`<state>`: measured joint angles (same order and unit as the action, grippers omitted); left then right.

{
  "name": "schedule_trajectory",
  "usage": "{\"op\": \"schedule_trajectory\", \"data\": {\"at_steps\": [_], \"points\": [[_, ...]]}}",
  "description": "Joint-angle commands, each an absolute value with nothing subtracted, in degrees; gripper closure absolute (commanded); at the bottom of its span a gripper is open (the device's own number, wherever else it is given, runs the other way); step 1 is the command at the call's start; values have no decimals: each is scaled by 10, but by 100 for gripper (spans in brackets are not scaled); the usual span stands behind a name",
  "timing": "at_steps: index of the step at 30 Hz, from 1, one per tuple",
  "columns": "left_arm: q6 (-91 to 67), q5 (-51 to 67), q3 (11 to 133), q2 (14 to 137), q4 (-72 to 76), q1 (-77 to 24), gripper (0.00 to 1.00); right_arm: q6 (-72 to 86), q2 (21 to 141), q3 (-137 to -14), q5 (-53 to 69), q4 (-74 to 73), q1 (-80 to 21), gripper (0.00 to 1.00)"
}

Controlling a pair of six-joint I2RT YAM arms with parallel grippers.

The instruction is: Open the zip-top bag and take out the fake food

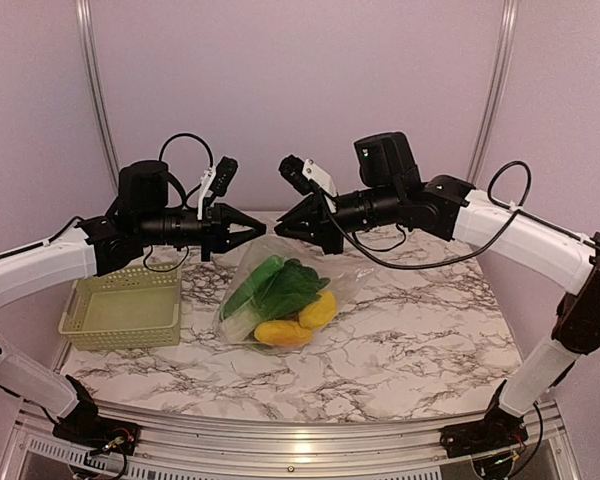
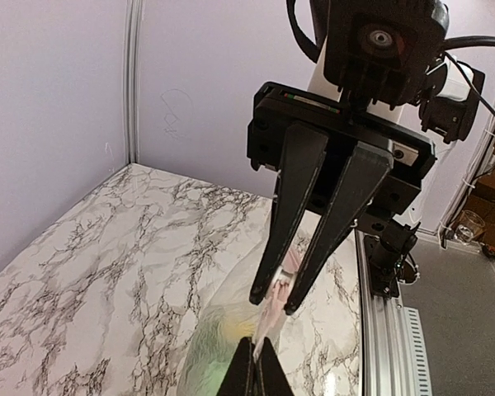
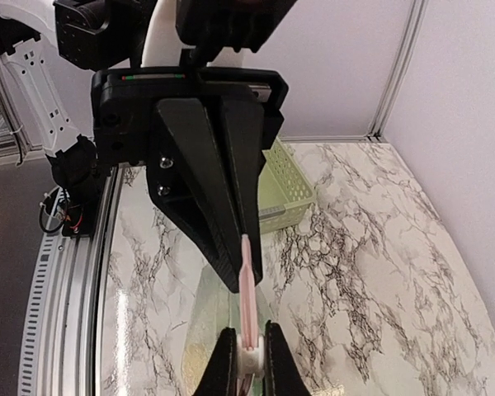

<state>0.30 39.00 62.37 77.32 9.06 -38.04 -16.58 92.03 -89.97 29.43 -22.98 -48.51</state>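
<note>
The zip-top bag point(image 1: 242, 300) hangs by its top edge between my two grippers, its bottom resting on the marble table. Inside is the fake food: a green-and-white leafy vegetable point(image 1: 276, 287) and yellow pieces point(image 1: 284, 333). My left gripper point(image 1: 248, 229) is shut on the bag's pink zip strip point(image 3: 246, 285), as the left wrist view point(image 2: 256, 345) shows. My right gripper point(image 1: 285, 226) faces it, shut on the same strip at a white slider point(image 3: 249, 363). The two grippers' tips are a few centimetres apart.
A pale green plastic basket point(image 1: 123, 312) stands on the table's left side, under my left arm; it also shows in the right wrist view point(image 3: 290, 186). Purple walls close the back and sides. The metal table rail point(image 2: 379, 330) runs along the near edge.
</note>
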Motion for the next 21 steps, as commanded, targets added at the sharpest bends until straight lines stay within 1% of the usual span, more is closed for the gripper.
{"op": "schedule_trajectory", "data": {"at_steps": [1,13,21], "points": [[-28,344,619,740,140,-332,100,-151,876,-876,272,-326,-446,96],[-101,328,574,720,232,-279,100,-148,850,-846,252,-342,-430,96],[-141,297,555,724,272,-243,100,-127,811,-792,232,-350,-427,96]]}}
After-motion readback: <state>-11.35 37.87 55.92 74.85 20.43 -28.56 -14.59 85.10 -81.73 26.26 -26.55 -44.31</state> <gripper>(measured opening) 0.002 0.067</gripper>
